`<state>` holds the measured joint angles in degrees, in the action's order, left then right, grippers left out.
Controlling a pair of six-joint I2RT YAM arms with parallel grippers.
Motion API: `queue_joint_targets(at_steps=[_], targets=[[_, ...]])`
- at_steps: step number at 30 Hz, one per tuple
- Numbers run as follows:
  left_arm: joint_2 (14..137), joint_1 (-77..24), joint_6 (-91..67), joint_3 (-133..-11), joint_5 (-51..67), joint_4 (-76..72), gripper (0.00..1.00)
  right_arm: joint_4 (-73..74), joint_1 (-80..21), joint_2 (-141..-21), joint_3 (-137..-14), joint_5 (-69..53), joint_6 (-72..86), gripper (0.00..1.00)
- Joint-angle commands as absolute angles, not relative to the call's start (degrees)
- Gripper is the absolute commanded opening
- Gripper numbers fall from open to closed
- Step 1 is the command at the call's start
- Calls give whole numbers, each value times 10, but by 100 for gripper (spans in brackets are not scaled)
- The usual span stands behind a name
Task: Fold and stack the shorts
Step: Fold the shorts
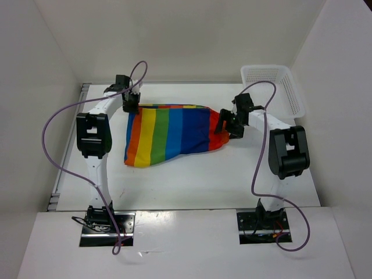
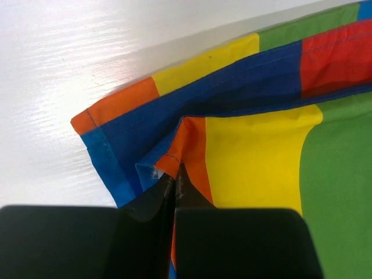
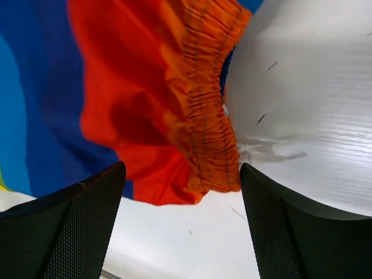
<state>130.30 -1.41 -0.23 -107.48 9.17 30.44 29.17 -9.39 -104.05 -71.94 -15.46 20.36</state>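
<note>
Shorts (image 1: pixel 171 133) lie flat in the middle of the table (image 1: pixel 192 186), rainbow stripes up, between my two arms. On the near side of them, toward my bases, is a wide bare strip of table, the best room I have for bringing cloth over.

My left gripper (image 2: pixel 176 186) has its jaws pressed together on an orange hem corner at the far left of the cloth, where one layer sits over a blue one. My right gripper (image 3: pixel 180 174) stands spread around the gathered orange waistband (image 3: pixel 209 104) at the right end, without pinching it.

I judge one fold to be laid. At least one more fold and the stacking are left, and I see no pile to stack on.

Farther off, the basket (image 1: pixel 273 87) sits in the far right corner, well apart from the cloth. Walls (image 1: pixel 52 70) close in on both sides and behind.
</note>
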Motion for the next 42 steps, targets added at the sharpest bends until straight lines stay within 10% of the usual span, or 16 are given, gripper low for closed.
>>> queue_joint_targets(at_steps=[1, 14, 21, 23, 37, 42], targets=[[1260, -12, 0, -1079, 93, 294, 1, 282, -95, -1055, -712, -176, 271, 84], [1248, -12, 0, -1079, 64, 306, 1, 252, -90, -1091, -657, -185, 308, 86], [1260, -12, 0, -1094, 23, 306, 1, 246, -90, -1104, -651, -165, 298, 8], [1266, -12, 0, -1110, 3, 306, 1, 240, -90, -1104, -656, -165, 285, 0], [1318, 15, 0, -1144, -56, 311, 0, 235, -90, -1045, -727, -142, 171, 0], [1342, 15, 0, -1150, -18, 324, 16, 235, -90, -1034, -732, -165, 146, 0]])
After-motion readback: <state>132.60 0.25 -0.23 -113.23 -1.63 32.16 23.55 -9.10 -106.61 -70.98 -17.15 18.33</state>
